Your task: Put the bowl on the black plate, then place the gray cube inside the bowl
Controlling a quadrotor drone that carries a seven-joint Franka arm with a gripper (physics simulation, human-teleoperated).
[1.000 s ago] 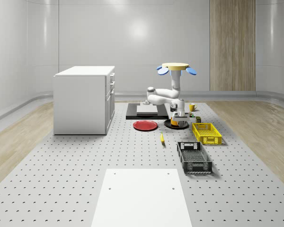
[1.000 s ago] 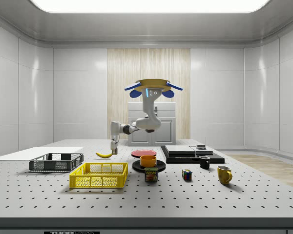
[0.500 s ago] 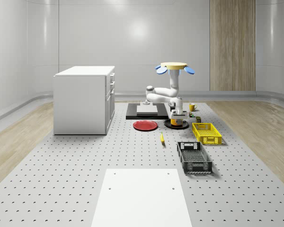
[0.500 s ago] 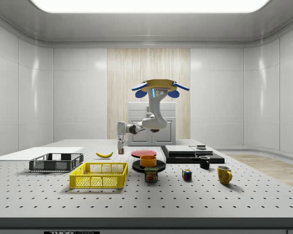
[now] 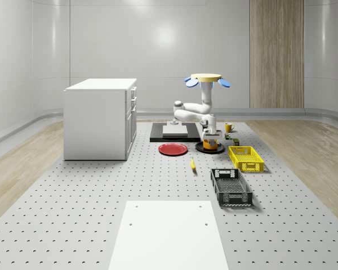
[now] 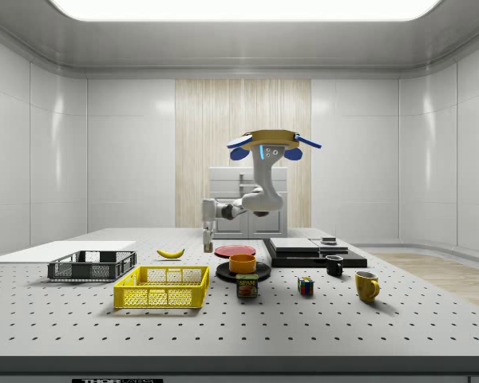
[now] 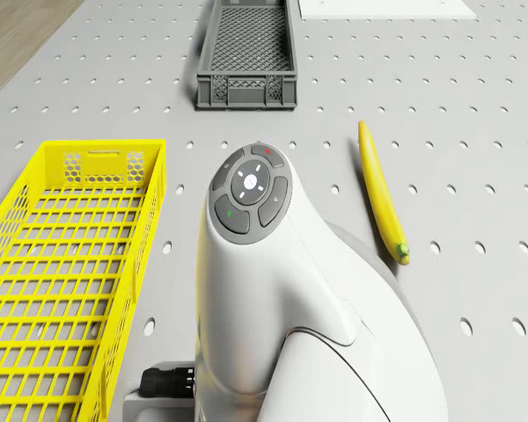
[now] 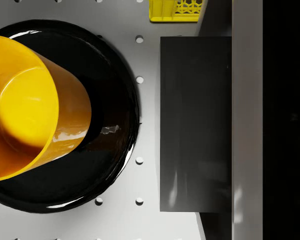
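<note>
Bowl [image 6: 242,262]: orange, upright on the black plate [image 6: 223,274]; by this the first half of the task looks done.
Gray cube: probably the small gray block [image 6: 329,239] on the dark slab [image 6: 315,257] at the side view's right, well apart from the bowl; too small to be sure.
Drone [image 6: 273,144]: hovers above the table, roughly over the plate and the slab's near edge.
Gripper [image 6: 207,242]: hangs low beside the plate, on the banana's [image 6: 171,254] side; whether open or closed cannot be told.
Change over the last second: drone and arm have shifted toward the side view's right, away from the yellow crate [image 6: 161,286]; bowl and plate have not moved.
Meaning: the robot appears to be heading for the cube, the step still open.
</note>
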